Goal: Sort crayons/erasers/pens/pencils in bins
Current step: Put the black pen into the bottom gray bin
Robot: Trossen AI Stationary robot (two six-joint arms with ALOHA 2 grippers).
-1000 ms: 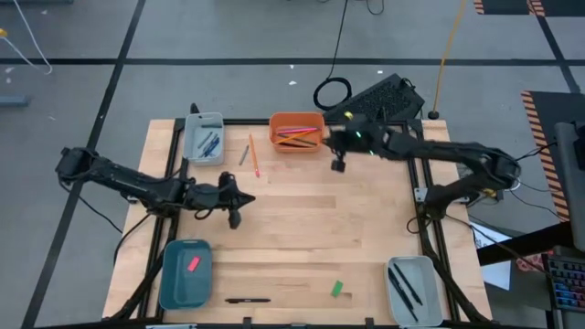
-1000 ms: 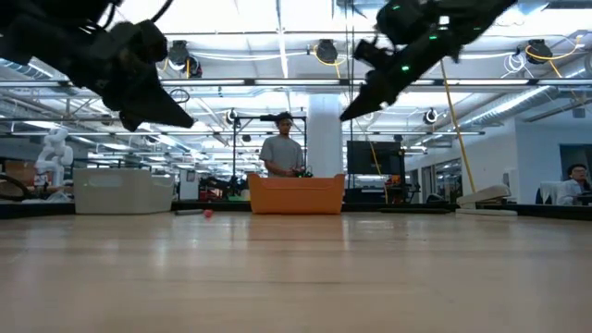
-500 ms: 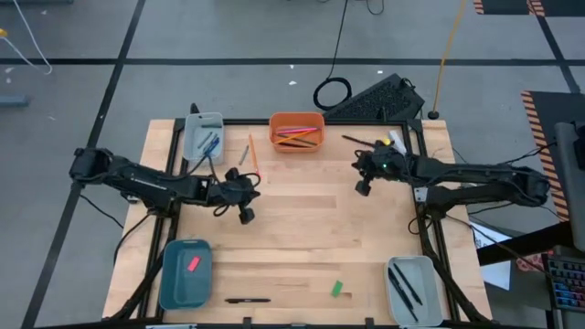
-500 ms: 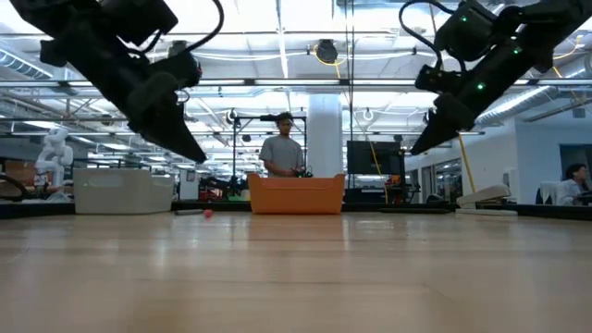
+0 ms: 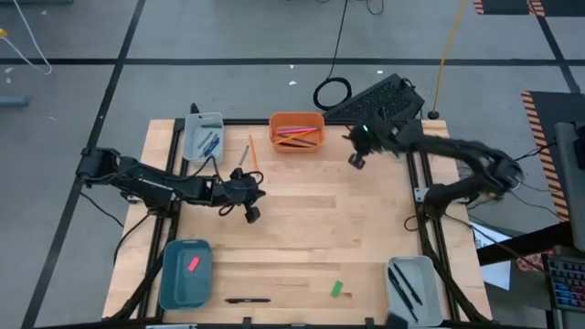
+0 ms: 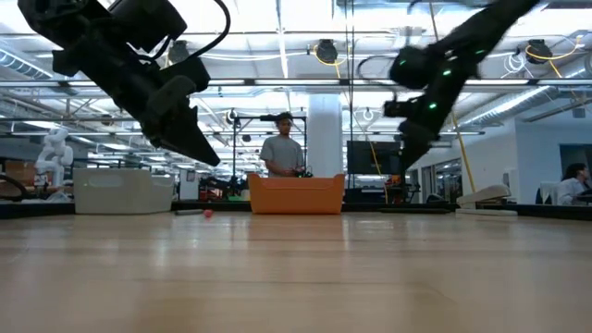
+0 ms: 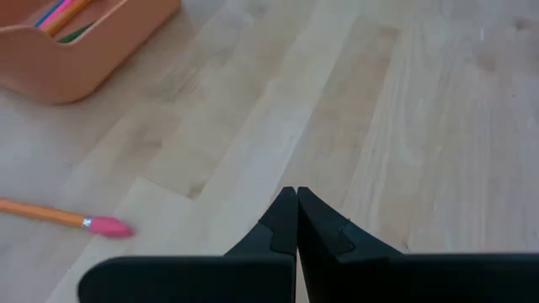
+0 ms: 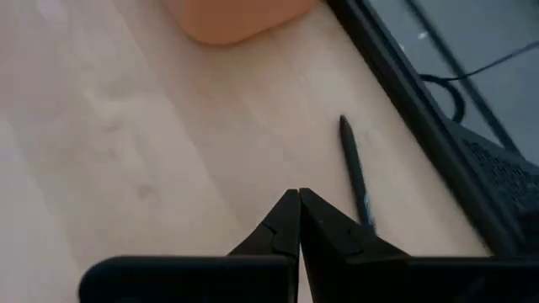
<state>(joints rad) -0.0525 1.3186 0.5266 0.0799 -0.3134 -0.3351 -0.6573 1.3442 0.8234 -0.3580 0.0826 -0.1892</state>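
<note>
My left gripper (image 5: 251,215) hangs shut above the bare wood left of the table's middle, holding nothing. My right gripper (image 5: 356,161) is shut too and hovers right of the orange bin (image 5: 296,131), which holds pencils. A black pen (image 8: 355,172) lies on the wood just beyond its tips (image 8: 299,198). An orange pencil (image 5: 253,155) and a grey crayon (image 5: 244,155) lie flat left of the orange bin. A green eraser (image 5: 337,289) and another black pen (image 5: 247,300) lie near the front edge.
A grey bin (image 5: 204,137) with bluish crayons stands at the far left. A teal bin (image 5: 186,271) holding a pink eraser (image 5: 193,264) stands near left. A grey bin (image 5: 413,288) with pens stands near right. A person stands beyond the table's far edge.
My left gripper has crept toward the table's right, staying shut. My right gripper has swung from beside the orange bin toward the near right, then back toward the far edge, and now hangs farther right than before.
</note>
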